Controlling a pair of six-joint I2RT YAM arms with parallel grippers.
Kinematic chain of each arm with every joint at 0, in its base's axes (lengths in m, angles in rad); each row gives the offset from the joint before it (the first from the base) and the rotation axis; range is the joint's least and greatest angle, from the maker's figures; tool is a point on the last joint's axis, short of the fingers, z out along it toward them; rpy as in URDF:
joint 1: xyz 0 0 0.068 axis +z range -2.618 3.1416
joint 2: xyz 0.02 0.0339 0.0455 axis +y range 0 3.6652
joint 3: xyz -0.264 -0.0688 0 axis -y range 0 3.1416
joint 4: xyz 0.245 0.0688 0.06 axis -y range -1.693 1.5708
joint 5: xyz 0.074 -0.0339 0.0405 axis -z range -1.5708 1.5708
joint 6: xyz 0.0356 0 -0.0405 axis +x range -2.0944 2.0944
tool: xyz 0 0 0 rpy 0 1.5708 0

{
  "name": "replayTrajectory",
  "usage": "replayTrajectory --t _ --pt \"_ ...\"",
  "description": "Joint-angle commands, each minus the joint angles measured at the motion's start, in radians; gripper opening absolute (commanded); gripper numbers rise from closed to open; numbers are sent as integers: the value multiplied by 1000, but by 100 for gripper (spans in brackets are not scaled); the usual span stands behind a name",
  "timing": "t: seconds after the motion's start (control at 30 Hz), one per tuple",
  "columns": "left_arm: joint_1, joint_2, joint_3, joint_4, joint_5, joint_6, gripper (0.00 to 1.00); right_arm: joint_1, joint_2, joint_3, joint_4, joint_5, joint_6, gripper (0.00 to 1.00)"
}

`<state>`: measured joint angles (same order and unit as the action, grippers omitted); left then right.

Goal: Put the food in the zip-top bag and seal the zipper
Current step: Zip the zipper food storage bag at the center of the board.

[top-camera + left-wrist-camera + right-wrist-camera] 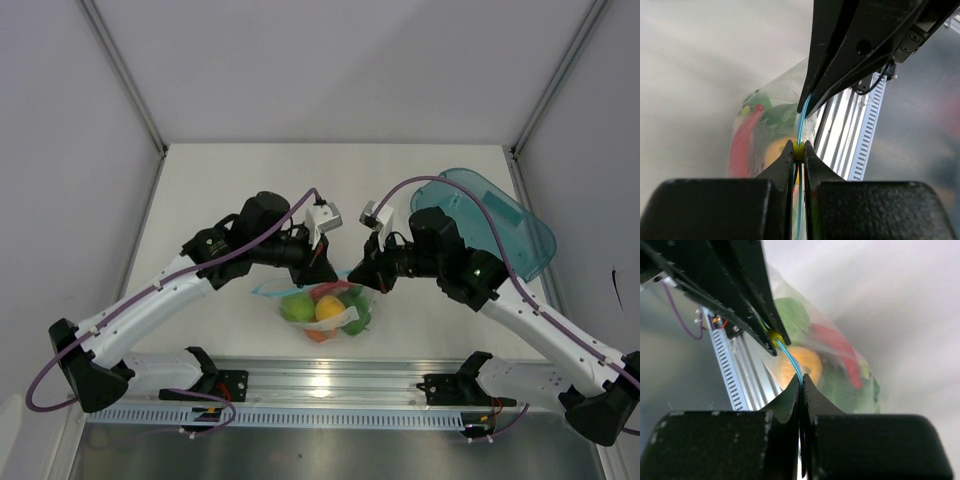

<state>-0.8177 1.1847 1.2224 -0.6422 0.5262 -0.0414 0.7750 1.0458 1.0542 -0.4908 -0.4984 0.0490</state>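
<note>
The clear zip-top bag (326,308) hangs from my grippers over the table in front of both arms, with the food inside: a green fruit (296,307), a yellow one (330,308) and a red pepper (330,290). My left gripper (325,270) is shut on the light blue zipper (801,125), with a small yellow slider (798,150) pinched at its tips (798,148). My right gripper (358,275) is shut on the same zipper (790,359) a short way along, jaws pressed together (801,381). Through the plastic I see an orange (802,365) and the red pepper (840,350).
A translucent teal oval tray (495,225) sits at the back right, behind my right arm. The aluminium rail (330,385) runs along the near edge, just below the bag. White walls enclose the table on three sides.
</note>
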Motion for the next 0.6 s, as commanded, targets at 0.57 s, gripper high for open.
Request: replayTrajectory --t 0.57 --pt "6 -34 -9 -25 -137 -22 1 -89 -133 -80 -110 432 114 0"
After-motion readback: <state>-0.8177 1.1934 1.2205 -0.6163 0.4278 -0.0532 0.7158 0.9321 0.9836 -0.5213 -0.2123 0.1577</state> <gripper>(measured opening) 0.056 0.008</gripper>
